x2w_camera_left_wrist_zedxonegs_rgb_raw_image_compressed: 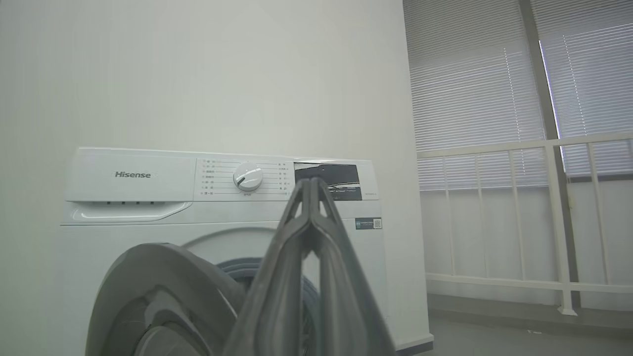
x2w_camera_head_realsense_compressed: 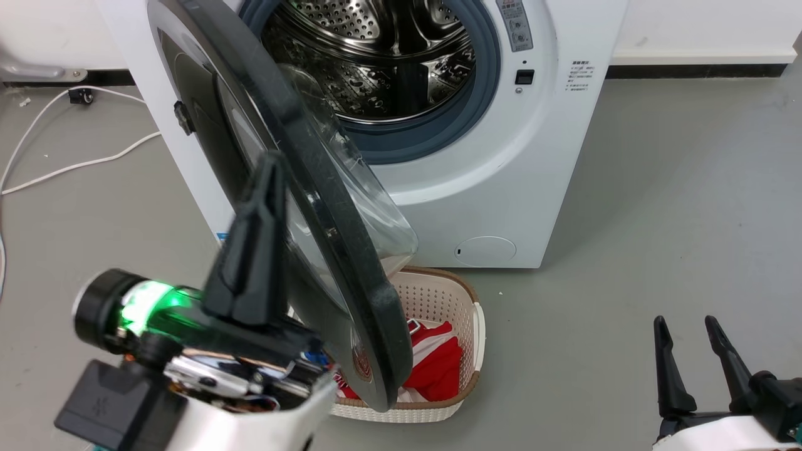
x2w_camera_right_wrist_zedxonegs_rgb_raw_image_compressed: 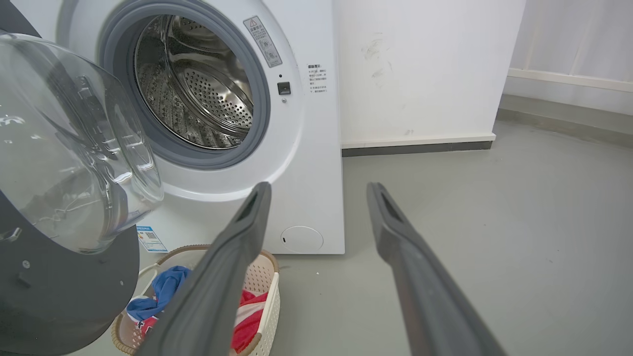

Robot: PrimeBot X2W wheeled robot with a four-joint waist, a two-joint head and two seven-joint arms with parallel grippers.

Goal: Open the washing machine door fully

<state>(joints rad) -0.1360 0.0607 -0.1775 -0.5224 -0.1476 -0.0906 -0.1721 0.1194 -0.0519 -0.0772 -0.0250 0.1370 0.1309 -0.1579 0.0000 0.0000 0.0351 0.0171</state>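
Note:
The white washing machine (x2w_camera_head_realsense_compressed: 501,188) stands at the top of the head view, its steel drum (x2w_camera_head_realsense_compressed: 376,56) exposed. The washing machine door (x2w_camera_head_realsense_compressed: 322,181), a black rim around a clear glass bowl, is swung out towards me, roughly edge-on. My left gripper (x2w_camera_head_realsense_compressed: 270,164) is shut with nothing between its fingers and is raised on the door's outer side; contact cannot be told. In the left wrist view the shut left gripper (x2w_camera_left_wrist_zedxonegs_rgb_raw_image_compressed: 310,182) points at the washing machine (x2w_camera_left_wrist_zedxonegs_rgb_raw_image_compressed: 222,212), with the door (x2w_camera_left_wrist_zedxonegs_rgb_raw_image_compressed: 148,291) at lower left. My right gripper (x2w_camera_head_realsense_compressed: 689,326) is open, low on the right.
A white laundry basket (x2w_camera_head_realsense_compressed: 438,294) with red clothes (x2w_camera_head_realsense_compressed: 435,363) sits on the floor under the door's free edge. White cables (x2w_camera_head_realsense_compressed: 62,166) lie on the floor left of the machine. Grey floor stretches to the right. A white railing (x2w_camera_left_wrist_zedxonegs_rgb_raw_image_compressed: 519,222) stands beyond the machine.

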